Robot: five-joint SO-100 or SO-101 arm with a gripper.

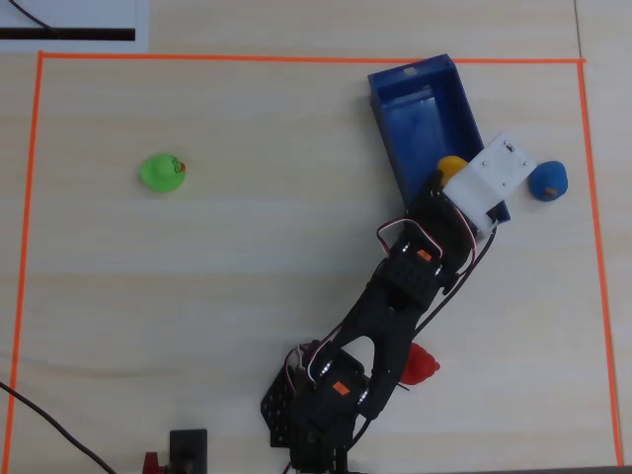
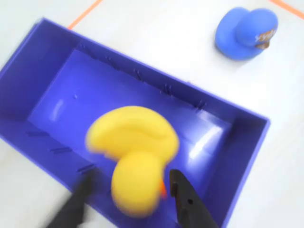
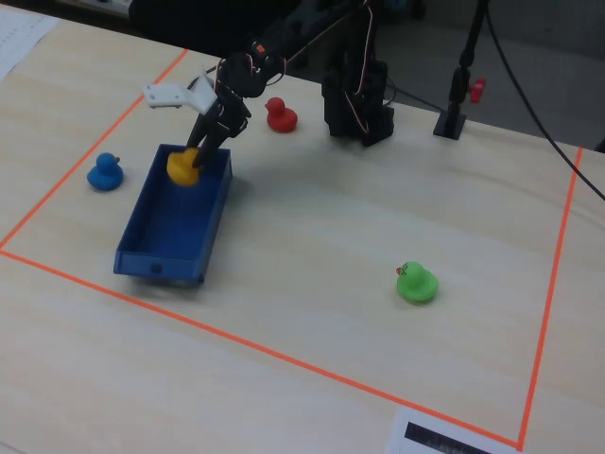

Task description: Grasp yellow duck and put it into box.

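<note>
The yellow duck (image 2: 133,152) is blurred and sits between my two black fingers, over the near end of the blue box (image 2: 142,71). My gripper (image 2: 130,199) is open, with a small gap showing between the duck and each finger. In the overhead view the duck (image 1: 451,165) shows at the box's (image 1: 420,99) lower end, just past my gripper (image 1: 442,178). In the fixed view the duck (image 3: 181,166) is at the far end of the box (image 3: 170,232), under my gripper (image 3: 194,161).
A blue duck (image 1: 546,181) lies on the table just outside the box, and also shows in the wrist view (image 2: 247,32). A red duck (image 1: 420,365) sits beside my arm's base. A green duck (image 1: 163,173) is far left. Orange tape (image 1: 296,57) borders the work area.
</note>
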